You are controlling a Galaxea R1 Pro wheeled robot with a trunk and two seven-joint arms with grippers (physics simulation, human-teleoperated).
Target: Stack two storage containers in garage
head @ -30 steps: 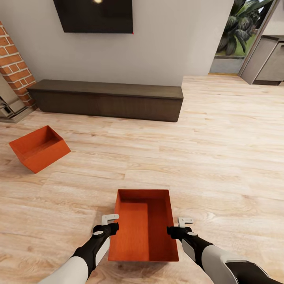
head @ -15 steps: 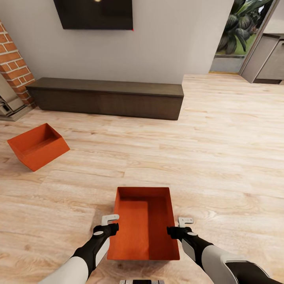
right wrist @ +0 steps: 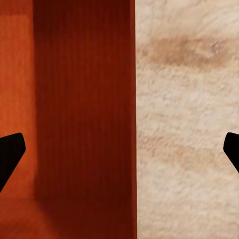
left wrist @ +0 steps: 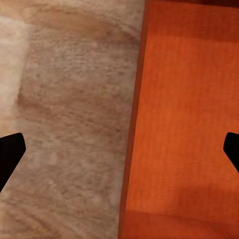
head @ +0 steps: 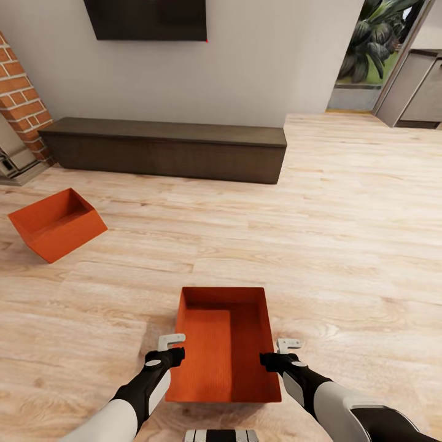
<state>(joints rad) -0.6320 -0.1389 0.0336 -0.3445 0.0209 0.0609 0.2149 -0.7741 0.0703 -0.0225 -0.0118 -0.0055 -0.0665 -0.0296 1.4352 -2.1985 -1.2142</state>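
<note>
storage containers both found on the light plank floor (head: 344,245) of the living room: near container (head: 224,347) lying square between the two arms, far container (head: 55,224) well apart toward the brick fireplace (head: 21,104), upright and turned at an angle with its mouth facing up. left gripper (head: 172,347) placed over the near container's left long wall, right gripper (head: 277,351) over the right long wall; jaws of both spread wide, nothing gripped, each straddling a rim. judged light and stiff: thin smooth plastic, no lid, no handles, likely slippery under a pinch. best hold judged to be mid-length on both long walls at once, one finger inside and one outside, to keep the load level. head view gives the room layout, the low dark tv bench (head: 162,147) and the second container. left wrist view adds the rim (left wrist: 133,124) centred between dark fingertips (left wrist: 10,154), with floor on one side and orange interior on the other; right wrist view confirms the same for the opposite rim (right wrist: 134,119). contact with the walls not determinable.
</note>
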